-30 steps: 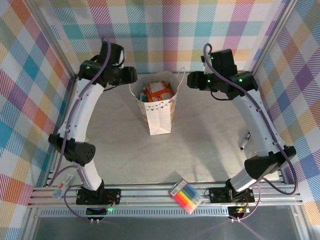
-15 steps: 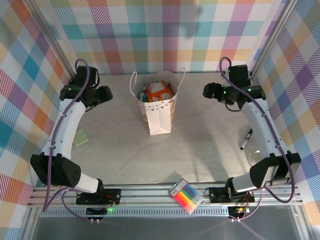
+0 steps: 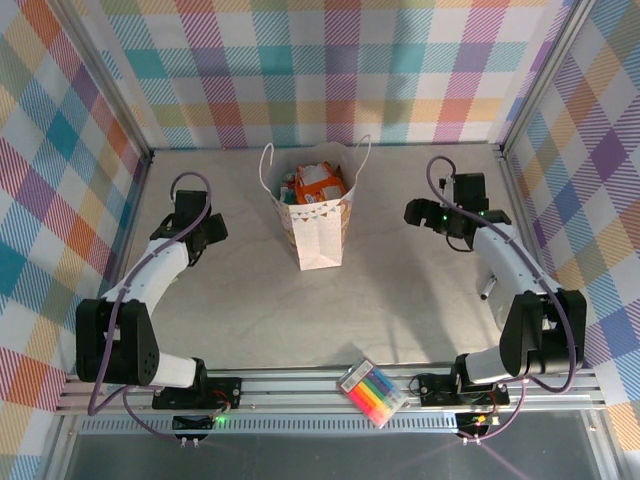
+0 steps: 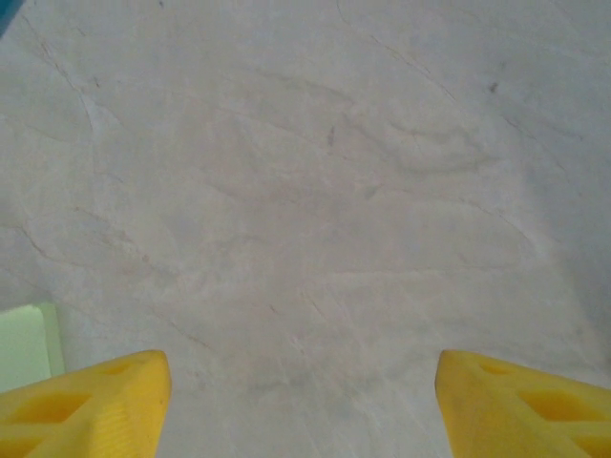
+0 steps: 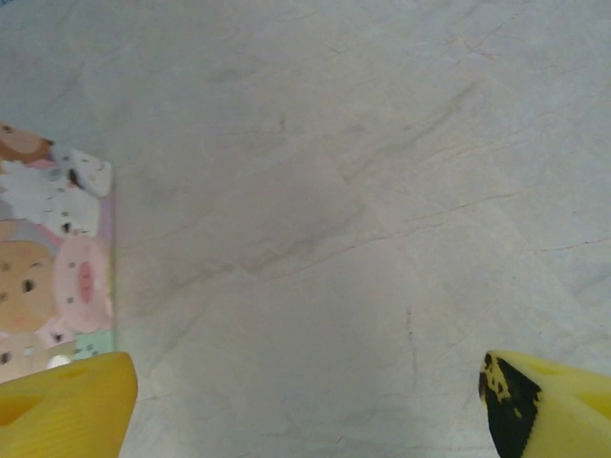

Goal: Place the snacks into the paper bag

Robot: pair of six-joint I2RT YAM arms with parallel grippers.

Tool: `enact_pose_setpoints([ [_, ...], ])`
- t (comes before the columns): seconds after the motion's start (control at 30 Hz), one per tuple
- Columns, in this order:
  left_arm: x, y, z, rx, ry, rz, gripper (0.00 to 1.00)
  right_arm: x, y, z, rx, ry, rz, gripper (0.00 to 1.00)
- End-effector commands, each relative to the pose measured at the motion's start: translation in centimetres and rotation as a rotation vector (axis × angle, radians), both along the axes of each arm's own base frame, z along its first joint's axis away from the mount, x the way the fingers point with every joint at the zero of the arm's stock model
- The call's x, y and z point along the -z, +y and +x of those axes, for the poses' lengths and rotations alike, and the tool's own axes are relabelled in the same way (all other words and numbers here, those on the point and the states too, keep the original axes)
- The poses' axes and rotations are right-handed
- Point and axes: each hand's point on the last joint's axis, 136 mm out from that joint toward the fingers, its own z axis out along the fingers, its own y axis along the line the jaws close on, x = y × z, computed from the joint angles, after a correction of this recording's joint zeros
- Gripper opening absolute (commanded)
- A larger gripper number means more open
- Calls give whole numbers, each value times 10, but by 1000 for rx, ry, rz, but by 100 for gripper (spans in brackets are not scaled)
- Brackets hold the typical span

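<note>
We see the paper bag (image 3: 320,235) standing upright mid-table, mouth open, with its thin handles sticking up on both sides. The snacks (image 3: 318,182) are inside it. Orange and white packet tops show at the mouth, with a bit of teal on the left side, but we can't count the packets from here.

Left gripper (image 3: 210,232) sits low over the table, well left of the bag and not touching it. In the left wrist view, the left gripper (image 4: 304,405) has its yellow fingers (image 4: 86,405) spread wide, with bare table (image 4: 315,191) between them and nothing held. A pale green flat sheet (image 4: 24,345) pokes in at the left edge, just beside the left finger.

Right gripper (image 3: 412,212) is right of the bag, near it but apart. In the right wrist view, the right gripper (image 5: 305,405) is also spread wide and empty, with only table under it. The right fingertip (image 5: 549,405) has a black scuffed patch. A cartoon-printed panel (image 5: 52,253) with a pig face is at the left edge. We can't tell for sure that it is the bag wall.

A marker pack (image 3: 373,393) lies on the near rail, right of centre. A pen (image 3: 488,289) lies on the table beside the right arm.
</note>
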Motion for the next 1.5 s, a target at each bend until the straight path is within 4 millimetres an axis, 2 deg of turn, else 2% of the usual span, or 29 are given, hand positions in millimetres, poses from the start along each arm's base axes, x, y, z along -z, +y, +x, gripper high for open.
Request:
enact_pose_setpoints([
  [0.0,-6,19,22,-38,-102,93,75,1,-11,23,1,-145,-43,94],
  [0.17,10,23,24,-31,-113,114,77,16,-31,27,32,-199,-109,97],
  [0.3,18,22,28,-4,-125,124,79,27,-39,28,23,-240,-175,99],
  [0.5,30,23,30,15,-164,113,87,49,-51,29,17,-288,-186,100],
  [0.57,36,19,29,35,-180,91,94,50,-56,29,25,-320,-166,99],
  [0.67,40,13,28,55,-244,56,97,52,-61,26,40,-355,-145,100],
  [0.83,46,7,27,81,-286,34,100,50,-54,18,4,-425,-136,100],
  [0.97,39,-2,21,131,-359,32,100,45,-48,9,-25,-512,-138,99],
  [1.13,42,-24,15,224,-450,83,100,46,-44,7,-40,-533,-143,99],
  [1.23,45,-21,7,194,-476,105,100,55,-42,6,-39,-558,-158,99],
  [1.47,49,-20,16,189,-427,108,100,57,-42,10,-30,-526,-188,99],
])
